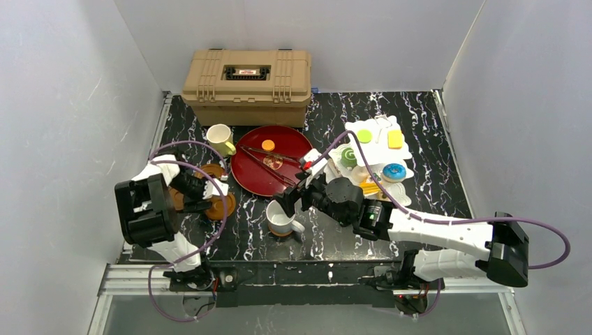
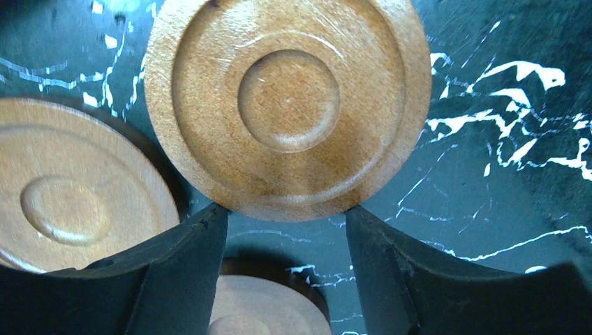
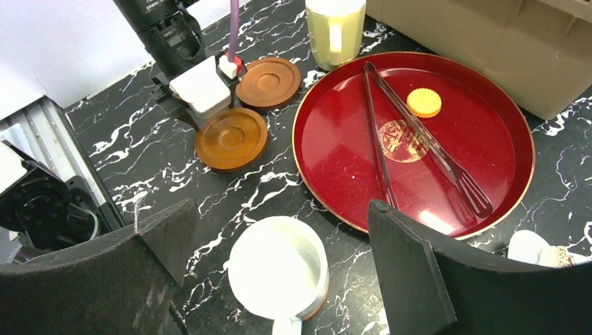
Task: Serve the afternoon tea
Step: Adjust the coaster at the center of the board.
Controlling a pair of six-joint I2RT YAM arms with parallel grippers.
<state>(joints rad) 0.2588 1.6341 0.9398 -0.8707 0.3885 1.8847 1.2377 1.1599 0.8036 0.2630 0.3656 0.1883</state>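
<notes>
Right gripper (image 3: 279, 209) – wide open over white mug (image 3: 278, 269); left gripper (image 2: 285, 213) half-open at saucer (image 2: 287, 101) rim – thin edge may slip.

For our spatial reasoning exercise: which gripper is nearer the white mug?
Right. The right gripper hangs above the mug; the left gripper is off to its left, over the saucers.

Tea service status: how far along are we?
Done: white mug sits on a saucer, right gripper open above it. In hand: left gripper open at the rim of a loose saucer. Left: pale-yellow mug has no saucer; a biscuit lies on the red tray.
</notes>
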